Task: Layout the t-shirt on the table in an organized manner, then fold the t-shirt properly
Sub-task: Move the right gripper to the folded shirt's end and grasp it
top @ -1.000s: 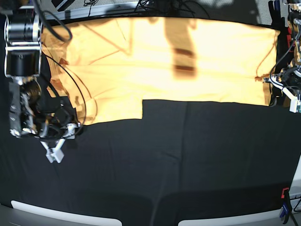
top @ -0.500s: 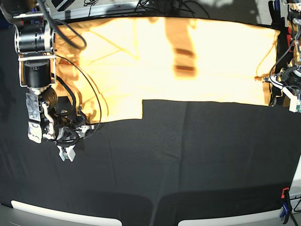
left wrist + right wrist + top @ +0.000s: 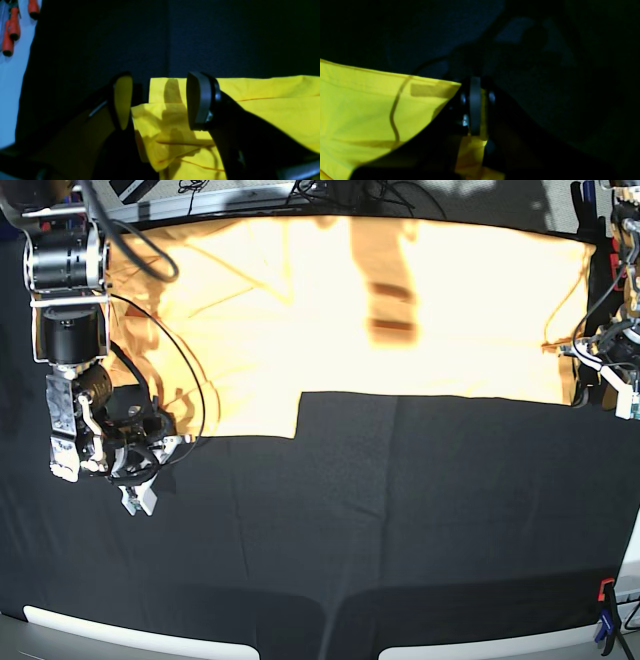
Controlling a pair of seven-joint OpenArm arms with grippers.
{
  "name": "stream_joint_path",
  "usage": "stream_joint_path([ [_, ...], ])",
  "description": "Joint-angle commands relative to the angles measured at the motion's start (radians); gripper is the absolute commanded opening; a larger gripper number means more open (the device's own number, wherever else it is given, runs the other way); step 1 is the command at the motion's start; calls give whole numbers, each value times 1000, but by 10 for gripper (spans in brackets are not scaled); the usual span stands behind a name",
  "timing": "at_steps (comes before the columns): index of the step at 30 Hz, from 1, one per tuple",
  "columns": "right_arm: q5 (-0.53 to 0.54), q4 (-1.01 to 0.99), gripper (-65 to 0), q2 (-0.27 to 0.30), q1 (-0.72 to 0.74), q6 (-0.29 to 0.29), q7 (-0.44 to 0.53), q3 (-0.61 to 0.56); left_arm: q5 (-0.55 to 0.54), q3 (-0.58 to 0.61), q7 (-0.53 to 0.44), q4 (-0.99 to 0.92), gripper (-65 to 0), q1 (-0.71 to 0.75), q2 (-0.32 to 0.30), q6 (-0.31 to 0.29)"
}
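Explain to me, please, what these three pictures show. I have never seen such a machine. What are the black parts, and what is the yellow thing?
This is a robot with two arms working at a table covered in black cloth. One picture looks down from above; each of the other two comes from a small camera on one arm's wrist, looking along its end effector. The yellow thing is a t-shirt, spread flat along the far side of the table. The right end effector has its two black fingers pressed together, and a bit of yellow cloth shows between them, so it seems to pinch the shirt's corner. The left end effector stands open over the shirt's other end and holds nothing. Red clamps hang at the edge.
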Motion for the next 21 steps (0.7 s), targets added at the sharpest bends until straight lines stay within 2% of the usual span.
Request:
stream_joint_path([
  [1,10,29,-635,8,22,16,-13,0,-6,-9,-24,19,-326,-11,-19,4],
  [6,6,142,-650,9,1,31,-20,0,-5,-9,-24,19,-326,-11,-19,5],
  [10,-2,345,-650,12,-86,30,-20,0,-5,-9,-24,19,-326,-11,-19,5],
  [16,-101,707,-650,14,-296,9,-24,0,-6,-9,-24,19,-326,-11,-19,5],
  [21,-102,982,-650,13,-530,-5,-24,34,-6,-9,-24,19,-326,-10,-19,5],
])
